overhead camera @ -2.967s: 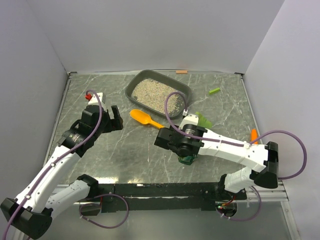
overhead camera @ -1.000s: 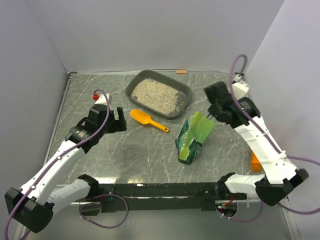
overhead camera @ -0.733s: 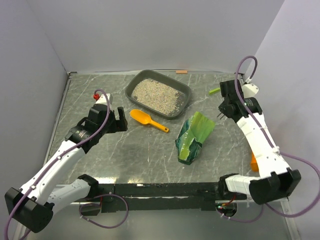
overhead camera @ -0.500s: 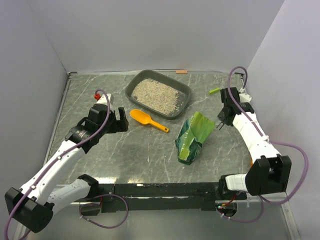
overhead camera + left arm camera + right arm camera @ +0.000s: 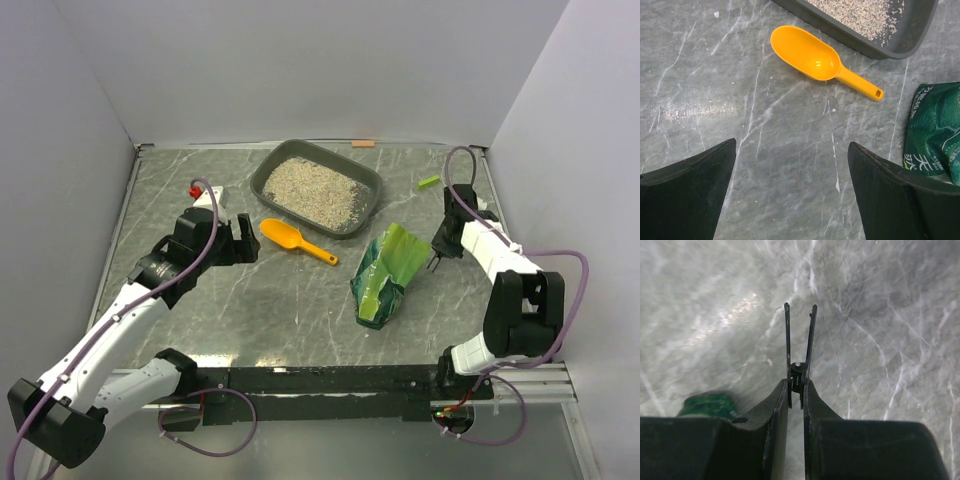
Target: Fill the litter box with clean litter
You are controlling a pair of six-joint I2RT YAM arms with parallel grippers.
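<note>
Clip [image 5: 788,345] sits pinched in right hand [image 5: 796,386]; left hand [image 5: 791,145] gapes.

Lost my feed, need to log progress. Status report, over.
Left end effector open, empty. Right end effector shut on black clip. Litter box holds litter. Green bag lying down, apart.

Lab test cell: bare grey walls [image 5: 300,70] box a marbled tabletop [image 5: 260,300].

Left jaws wide, right jaws pinching clip [image 5: 799,335].
</note>
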